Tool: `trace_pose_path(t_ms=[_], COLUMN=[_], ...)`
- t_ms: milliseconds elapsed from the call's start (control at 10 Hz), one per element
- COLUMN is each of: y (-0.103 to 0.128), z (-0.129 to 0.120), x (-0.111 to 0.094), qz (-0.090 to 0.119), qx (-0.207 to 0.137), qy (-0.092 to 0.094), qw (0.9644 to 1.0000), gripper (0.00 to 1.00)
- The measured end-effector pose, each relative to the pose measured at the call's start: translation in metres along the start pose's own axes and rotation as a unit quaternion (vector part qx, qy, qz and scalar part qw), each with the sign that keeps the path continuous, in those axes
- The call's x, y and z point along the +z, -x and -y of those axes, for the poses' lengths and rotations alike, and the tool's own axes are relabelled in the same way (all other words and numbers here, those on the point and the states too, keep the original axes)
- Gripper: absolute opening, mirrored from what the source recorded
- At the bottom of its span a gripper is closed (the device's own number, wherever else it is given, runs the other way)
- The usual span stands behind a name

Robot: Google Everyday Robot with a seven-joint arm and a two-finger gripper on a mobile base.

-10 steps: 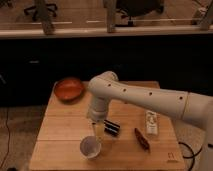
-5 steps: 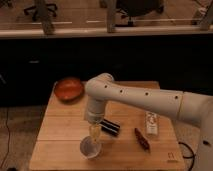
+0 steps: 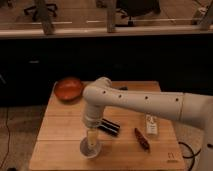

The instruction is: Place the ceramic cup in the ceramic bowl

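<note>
The ceramic cup [image 3: 90, 148] is small, round and white and stands on the wooden table [image 3: 60, 130] near its front edge. My gripper [image 3: 92, 141] points down at a slight tilt above the cup, at the end of the white arm [image 3: 145, 102] that reaches in from the right. The ceramic bowl [image 3: 68, 89] is wide, shallow and orange-brown and sits at the table's back left corner, well apart from the cup and gripper.
A black flat object [image 3: 109, 126] lies just right of the gripper. A dark red-brown object [image 3: 141, 139] and a small white packet [image 3: 151, 125] lie further right. A dark wall and a ledge with windows stand behind the table.
The gripper has barely moved and is above the cup. The cup and bowl have stayed in place.
</note>
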Motion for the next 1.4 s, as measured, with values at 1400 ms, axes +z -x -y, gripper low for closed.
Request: trace_pose_path(t_ms=[1400], y=[-0.021], z=[0.009], x=[0.027], qz=[-0.014], qx=[-0.037], qy=[-0.048], qw=[0.9981], gripper=[0.8])
